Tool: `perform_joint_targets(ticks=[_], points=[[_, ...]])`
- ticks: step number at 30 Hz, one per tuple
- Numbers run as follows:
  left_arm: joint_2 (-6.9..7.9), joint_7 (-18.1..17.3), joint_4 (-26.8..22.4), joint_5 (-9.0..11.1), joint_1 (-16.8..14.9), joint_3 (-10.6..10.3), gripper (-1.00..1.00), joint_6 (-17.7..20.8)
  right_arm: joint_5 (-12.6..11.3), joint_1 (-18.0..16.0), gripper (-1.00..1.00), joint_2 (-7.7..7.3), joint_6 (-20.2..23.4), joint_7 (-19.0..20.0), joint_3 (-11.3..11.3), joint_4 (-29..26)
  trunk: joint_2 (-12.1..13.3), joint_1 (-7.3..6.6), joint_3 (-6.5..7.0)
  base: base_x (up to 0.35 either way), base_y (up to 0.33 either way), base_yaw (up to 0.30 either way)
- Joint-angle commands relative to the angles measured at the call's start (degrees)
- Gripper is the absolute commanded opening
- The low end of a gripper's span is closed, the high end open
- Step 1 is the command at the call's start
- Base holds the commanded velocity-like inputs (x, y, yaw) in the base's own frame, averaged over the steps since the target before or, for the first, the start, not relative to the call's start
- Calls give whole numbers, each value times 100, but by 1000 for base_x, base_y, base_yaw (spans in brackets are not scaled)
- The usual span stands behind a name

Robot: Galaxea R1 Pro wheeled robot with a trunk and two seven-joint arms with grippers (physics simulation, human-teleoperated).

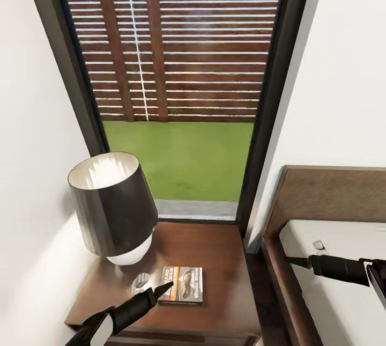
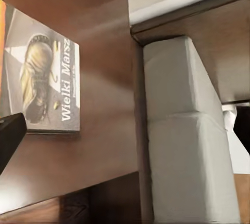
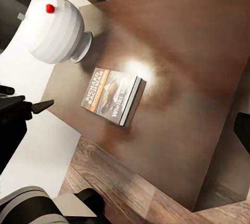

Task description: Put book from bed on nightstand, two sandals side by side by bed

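Observation:
The book lies flat on the dark wooden nightstand, orange and white cover up, in front of the lamp. My left gripper hovers just beside the book's near left edge, open, with nothing between its fingers. The left wrist view shows the book on the nightstand top. My right gripper is open and empty above the bed's pale mattress, pointing toward the nightstand. Its wrist view shows the book, the nightstand and my left gripper. The sandals are out of view.
A lamp with a dark shade and white round base stands at the nightstand's back left. Behind it is a tall black-framed window between white walls. The bed's brown headboard rises at the right. Wood floor lies in front.

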Motion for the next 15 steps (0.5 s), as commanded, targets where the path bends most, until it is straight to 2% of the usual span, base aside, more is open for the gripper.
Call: perform_joint_targets(ticks=[1,2,5,9,15], points=[[-2,-17,1,18,-2,-14,100,44,60,-6,100,5,55,48,-24,-6,39,-23,13,0,0,0],[6,-18,4,14,0,-104,100,21,60,-5,100,5,55,47,-20,-6,79,-45,31,0,0,0],[76,-23,7,13,1,-184,100,3,60,-2,100,5,55,47,-22,-6,200,-111,85,0,0,0],[160,-62,13,22,1,-220,100,-2,60,-2,100,5,55,50,-17,-6,200,-111,85,0,0,0],[169,-181,21,15,1,-227,100,-4,61,-6,100,5,55,50,-1,-6,200,-111,85,0,0,0]])
